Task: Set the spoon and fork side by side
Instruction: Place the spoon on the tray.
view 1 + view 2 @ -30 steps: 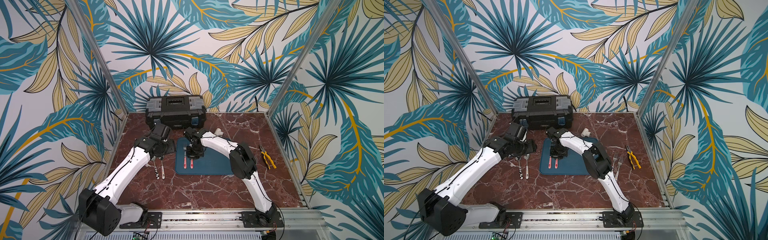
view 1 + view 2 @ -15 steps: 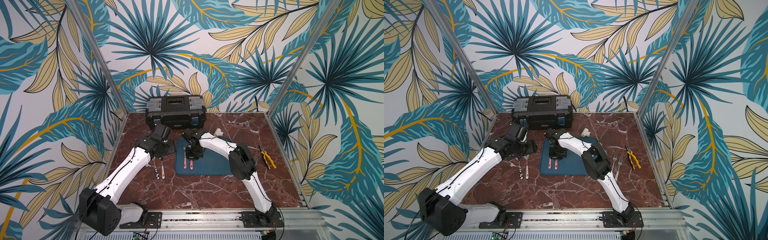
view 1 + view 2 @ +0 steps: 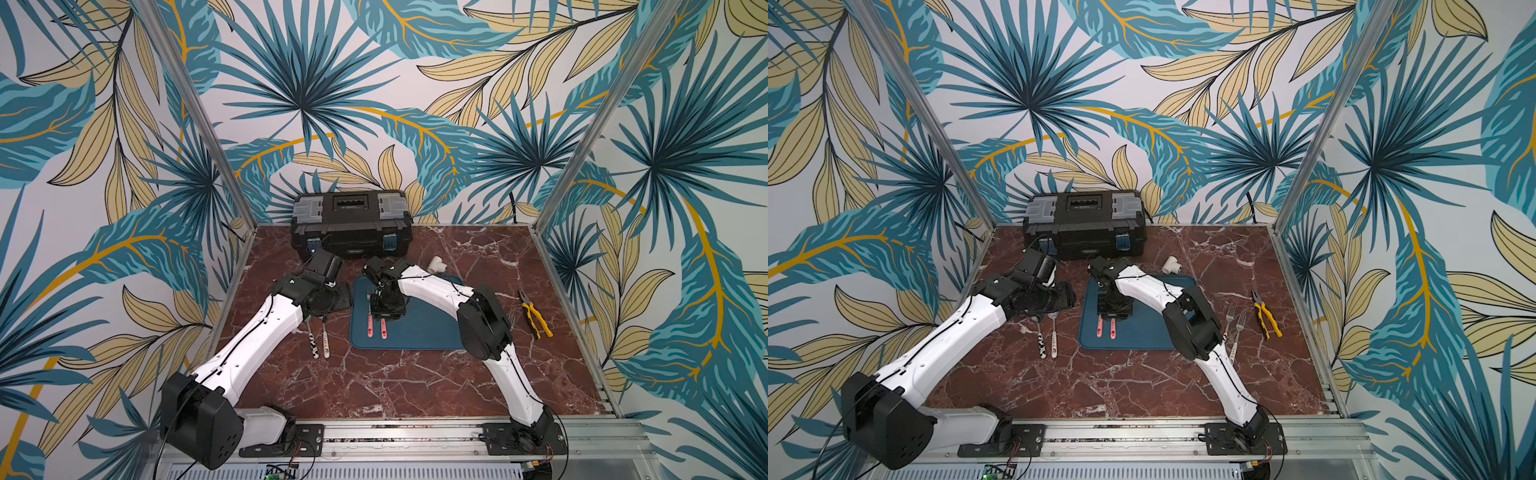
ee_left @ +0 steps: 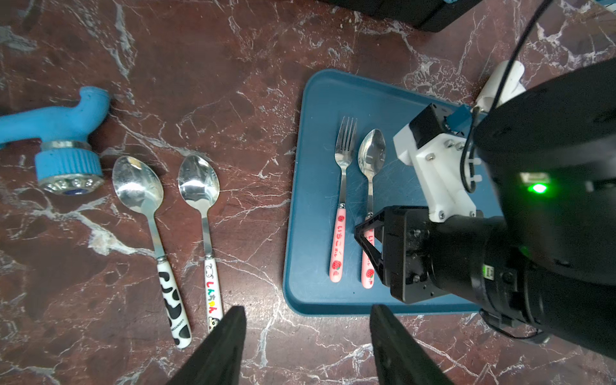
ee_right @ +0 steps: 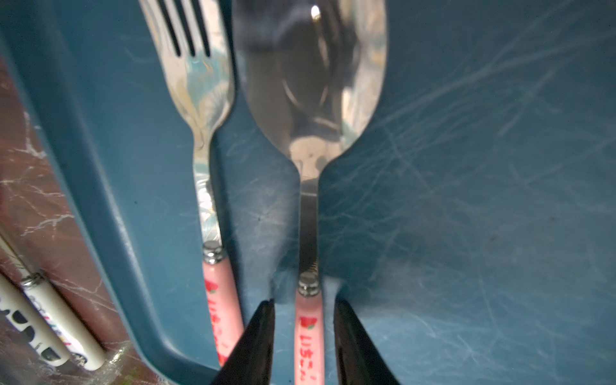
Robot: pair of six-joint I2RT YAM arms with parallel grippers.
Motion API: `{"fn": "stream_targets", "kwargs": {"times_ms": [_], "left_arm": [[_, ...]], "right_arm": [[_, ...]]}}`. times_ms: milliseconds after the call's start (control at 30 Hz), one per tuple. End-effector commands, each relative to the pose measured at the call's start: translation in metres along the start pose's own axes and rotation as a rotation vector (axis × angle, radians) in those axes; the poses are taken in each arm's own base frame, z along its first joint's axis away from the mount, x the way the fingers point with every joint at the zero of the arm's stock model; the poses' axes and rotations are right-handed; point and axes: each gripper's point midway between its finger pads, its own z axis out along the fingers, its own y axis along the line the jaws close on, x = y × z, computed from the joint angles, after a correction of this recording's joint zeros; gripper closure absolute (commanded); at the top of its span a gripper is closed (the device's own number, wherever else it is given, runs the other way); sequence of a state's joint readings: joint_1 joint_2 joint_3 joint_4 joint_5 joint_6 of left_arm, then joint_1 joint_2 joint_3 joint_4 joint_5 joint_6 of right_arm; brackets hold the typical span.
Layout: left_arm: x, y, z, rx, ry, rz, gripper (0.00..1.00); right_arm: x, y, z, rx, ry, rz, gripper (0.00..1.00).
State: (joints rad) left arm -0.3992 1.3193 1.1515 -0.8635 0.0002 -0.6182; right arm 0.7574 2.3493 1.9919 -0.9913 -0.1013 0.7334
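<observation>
My right claw [image 5: 304, 336] stands slightly open astride the spoon [image 5: 308, 133] handle, not gripping, fork [image 5: 203, 133] at its 9 o'clock on the tray [image 5: 466, 200].

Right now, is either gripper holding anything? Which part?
Nothing is held. The right gripper straddles the pink strawberry-handled steel spoon at its handle, with gaps on both sides. The left gripper hangs open over bare marble.

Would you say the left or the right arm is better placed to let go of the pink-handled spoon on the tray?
Right. The right gripper straddles the pink-handled spoon beside the fork on the tray; the left gripper hovers over bare table, empty.
</observation>
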Motion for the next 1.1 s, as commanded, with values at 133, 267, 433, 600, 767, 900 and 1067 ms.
{"fn": "stream_targets", "kwargs": {"times_ms": [133,267,433,600,767,900,1067], "left_arm": [[0.005,0.006,0.004,-0.009,0.008,0.002,0.36],[0.005,0.007,0.001,-0.009,0.001,0.001,0.36],[0.004,0.008,-0.002,-0.015,-0.009,0.001,0.36],[0.005,0.009,-0.002,-0.018,-0.007,0.001,0.36],[0.004,0.009,-0.002,-0.020,-0.008,0.002,0.36],[0.004,0.010,-0.003,-0.023,-0.010,0.005,0.36],[0.005,0.010,-0.001,-0.023,-0.006,0.005,0.36]], "right_arm": [[0.005,-0.018,0.013,0.073,0.003,0.020,0.66],[0.007,-0.021,0.020,0.091,0.019,0.026,0.71],[0.004,-0.022,0.020,0.097,0.003,0.029,0.77],[0.001,-0.017,0.020,0.076,-0.009,0.050,0.83],[-0.004,-0.012,0.020,0.064,-0.016,0.058,0.86],[-0.005,-0.011,0.020,0.065,-0.017,0.045,0.86],[-0.004,-0.012,0.023,0.072,-0.011,0.033,0.86]]}}
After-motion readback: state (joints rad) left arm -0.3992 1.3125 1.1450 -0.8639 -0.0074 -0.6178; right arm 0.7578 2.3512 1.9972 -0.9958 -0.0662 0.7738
